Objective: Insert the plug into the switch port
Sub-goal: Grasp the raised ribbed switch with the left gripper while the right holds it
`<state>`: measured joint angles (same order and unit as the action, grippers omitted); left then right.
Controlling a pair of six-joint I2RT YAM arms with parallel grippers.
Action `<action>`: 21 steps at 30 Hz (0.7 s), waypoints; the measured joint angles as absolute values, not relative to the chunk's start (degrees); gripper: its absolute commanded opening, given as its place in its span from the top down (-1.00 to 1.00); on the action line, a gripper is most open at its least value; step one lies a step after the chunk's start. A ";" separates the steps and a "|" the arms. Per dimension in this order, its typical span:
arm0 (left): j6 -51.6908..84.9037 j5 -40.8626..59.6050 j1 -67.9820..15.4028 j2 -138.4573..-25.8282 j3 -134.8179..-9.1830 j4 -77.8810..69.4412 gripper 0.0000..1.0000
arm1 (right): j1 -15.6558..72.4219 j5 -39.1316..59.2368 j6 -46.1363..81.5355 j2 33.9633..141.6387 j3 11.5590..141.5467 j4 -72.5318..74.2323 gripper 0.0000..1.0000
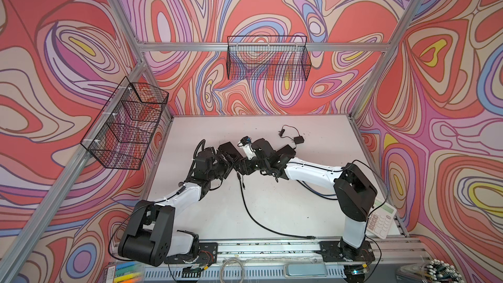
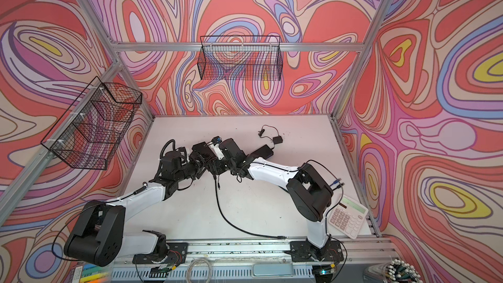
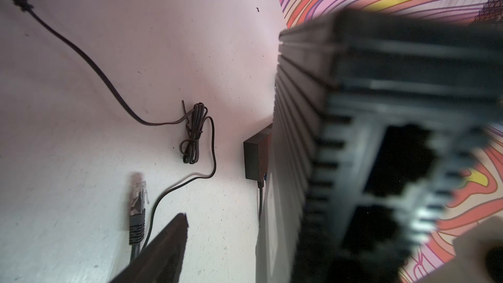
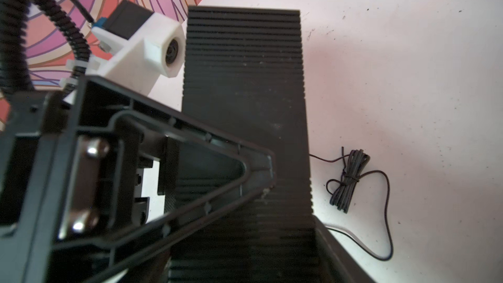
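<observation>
The black ribbed switch (image 4: 245,91) is held off the white table (image 1: 313,200) by my right gripper (image 4: 249,240), which is shut on it. Its dark ports (image 3: 402,159) show blurred in the left wrist view. My left gripper (image 3: 251,240) straddles the switch with its jaws apart. One of its fingers (image 3: 166,249) stands clear of the ribbed face; the other is hidden. The plug (image 3: 137,202), clear-tipped with a black boot, lies loose on the table beside that finger. In both top views it lies just in front of the two grippers (image 1: 239,163), at the cable's end (image 1: 238,176) (image 2: 215,177).
The black cable (image 1: 253,213) runs to the front rail. A small black adapter (image 1: 298,139) and its bundled thin cord (image 3: 193,134) lie behind the grippers. A calculator (image 1: 379,219) sits at the front right. Wire baskets hang on the back wall (image 1: 268,58) and the left wall (image 1: 125,123).
</observation>
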<state>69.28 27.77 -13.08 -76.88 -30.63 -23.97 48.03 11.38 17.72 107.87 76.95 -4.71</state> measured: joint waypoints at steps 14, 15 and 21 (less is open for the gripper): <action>69.95 29.61 -14.13 -80.86 -31.20 -27.33 0.15 | 48.05 11.40 17.58 107.87 76.95 -7.92 0.35; 69.97 29.74 -14.22 -80.90 -31.29 -27.51 0.21 | 48.05 11.40 17.58 107.87 76.95 -8.12 0.30; 69.67 30.46 -14.41 -81.14 -32.23 -27.42 0.50 | 48.05 11.38 17.54 107.87 76.95 -8.43 -0.09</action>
